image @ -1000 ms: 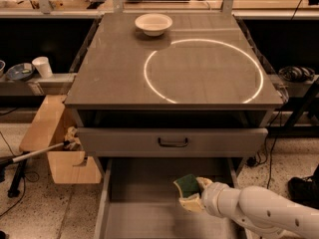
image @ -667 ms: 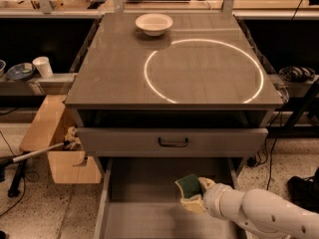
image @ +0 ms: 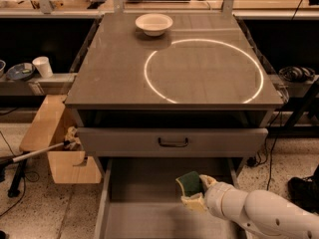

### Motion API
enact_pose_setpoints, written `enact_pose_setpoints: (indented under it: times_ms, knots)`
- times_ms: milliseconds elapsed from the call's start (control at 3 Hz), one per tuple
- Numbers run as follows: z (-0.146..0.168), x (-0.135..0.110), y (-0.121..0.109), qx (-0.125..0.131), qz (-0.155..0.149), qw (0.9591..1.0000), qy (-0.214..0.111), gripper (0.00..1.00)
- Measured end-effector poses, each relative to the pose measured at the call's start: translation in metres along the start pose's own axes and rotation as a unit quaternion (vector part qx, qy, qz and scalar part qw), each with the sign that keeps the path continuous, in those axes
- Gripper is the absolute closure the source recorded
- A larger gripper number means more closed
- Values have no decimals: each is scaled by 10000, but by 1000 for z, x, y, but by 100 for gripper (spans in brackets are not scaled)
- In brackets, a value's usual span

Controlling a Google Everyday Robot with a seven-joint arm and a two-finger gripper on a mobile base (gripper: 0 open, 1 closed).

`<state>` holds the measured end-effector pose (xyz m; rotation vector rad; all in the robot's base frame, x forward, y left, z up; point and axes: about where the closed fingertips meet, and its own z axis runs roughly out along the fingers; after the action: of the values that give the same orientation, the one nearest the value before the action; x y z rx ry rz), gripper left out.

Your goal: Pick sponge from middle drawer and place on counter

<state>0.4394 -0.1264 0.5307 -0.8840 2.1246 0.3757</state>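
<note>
The gripper [image: 194,190] is reaching in from the lower right, on the end of a white arm [image: 264,214], and is hanging over the right half of the open middle drawer [image: 134,198]. Its two pale fingers [image: 192,202] are closing on the sponge [image: 189,183], one pressing at the upper right edge and one at the lower edge, so the jaws are standing only as far apart as the sponge is thick or wide there. Nothing else is in their grip.

The sponge is sitting in that pinch, above the drawer floor and a little right of the drawer's middle. Whether it is touching the floor cannot be told. Its dark green face is showing, tipping up and toward the left, away from the arm. The part showing is looking roughly as wide as it is long, since the fingers are covering its right end, so the long axis cannot be read with any certainty. It is seeming to run from the upper left toward the lower right, in line with the arm.

Above the middle drawer, the drawer front with the black handle [image: 173,142] is standing slightly out from the cabinet. The counter [image: 114,78] is lying above that, with the white ring [image: 146,71] glowing on its right half. A white bowl [image: 154,24] is resting near the far edge, just outside the ring. A wooden box [image: 60,158] is standing on the floor to the left of the cabinet.
</note>
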Motion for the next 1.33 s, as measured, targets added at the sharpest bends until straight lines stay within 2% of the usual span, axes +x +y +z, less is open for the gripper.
enact_pose_setpoints:
  times_ms: [1000, 1333]
  knots:
    - [-27, -9, 0, 285, 15, 9996, -68, 100]
    - [-48, -18, 5, 519, -7, 9986, -69, 100]
